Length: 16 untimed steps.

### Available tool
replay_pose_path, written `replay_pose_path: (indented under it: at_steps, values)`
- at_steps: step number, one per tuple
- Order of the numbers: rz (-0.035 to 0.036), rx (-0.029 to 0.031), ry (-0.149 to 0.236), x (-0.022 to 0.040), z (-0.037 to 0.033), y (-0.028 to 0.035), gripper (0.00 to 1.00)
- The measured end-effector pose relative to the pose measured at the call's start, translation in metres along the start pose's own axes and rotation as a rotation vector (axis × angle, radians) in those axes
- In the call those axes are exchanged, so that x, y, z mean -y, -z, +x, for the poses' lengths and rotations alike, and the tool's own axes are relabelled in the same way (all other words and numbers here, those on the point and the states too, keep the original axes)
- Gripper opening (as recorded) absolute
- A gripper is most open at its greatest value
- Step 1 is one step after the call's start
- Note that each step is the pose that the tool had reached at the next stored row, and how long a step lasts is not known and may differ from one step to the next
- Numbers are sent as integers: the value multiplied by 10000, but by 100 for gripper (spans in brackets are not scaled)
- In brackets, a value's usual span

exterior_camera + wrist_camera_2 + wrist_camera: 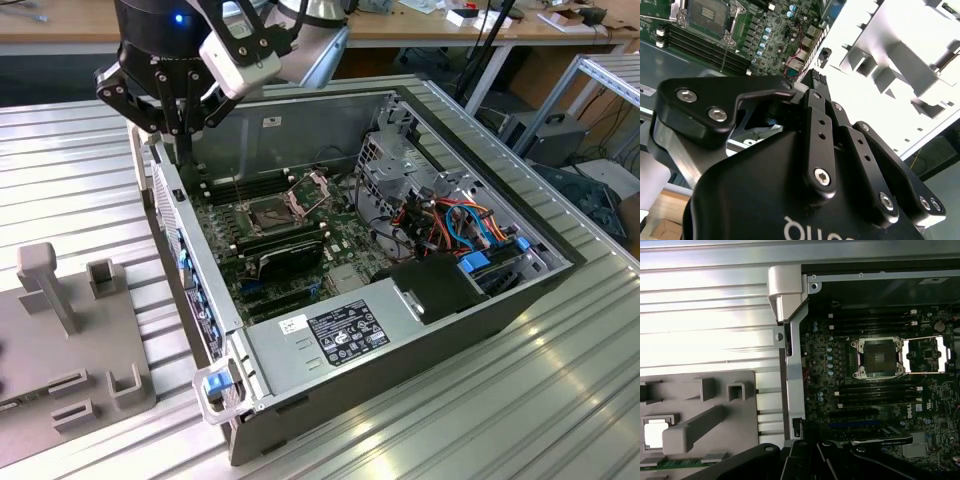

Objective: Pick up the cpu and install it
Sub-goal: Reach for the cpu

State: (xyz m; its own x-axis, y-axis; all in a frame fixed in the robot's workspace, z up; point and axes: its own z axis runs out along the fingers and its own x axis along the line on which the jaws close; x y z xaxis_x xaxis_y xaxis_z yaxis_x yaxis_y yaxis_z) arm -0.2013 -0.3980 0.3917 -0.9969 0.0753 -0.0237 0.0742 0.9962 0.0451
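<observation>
Exterior view first: the gripper (185, 140) hangs at the exterior view's upper left, right over the far left corner of the open computer case (300, 130). Its fingers look pressed together, and I can make out nothing between them. Inside the case, the cpu socket (272, 212) lies bare with its frame swung up, nothing seated in it. The grey fixture tray (100, 340) sits at the exterior view's lower left, outside the case and cut off by the frame edge, so part of its recesses are lost here.

Second wrist view: the gripper (815, 80) runs out from its black body to one narrow tip, so the fingers are closed up and empty as far as I can tell. Past the tip is the green motherboard (770, 35) with the socket (710, 12) clipped by the frame edge. The fixture tray (900, 60) is washed out white.

First wrist view, and here's the one that counts: the cpu (655, 434) lies flat in a square recess of the fixture tray (740, 440), just beside a raised grey bar. It's square, with no long axis to speak of. The gripper (812, 447) sits level with the case wall, so the cpu is well off to one side and the socket (879, 357) well off to the other. Glare bleaches the chip's top, so its markings and orientation are unreadable.
</observation>
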Motion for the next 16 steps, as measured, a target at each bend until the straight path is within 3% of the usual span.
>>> replay_pose_path:
  at_steps: [16]
  values:
    - [1,-1,0,4,57,1,11]
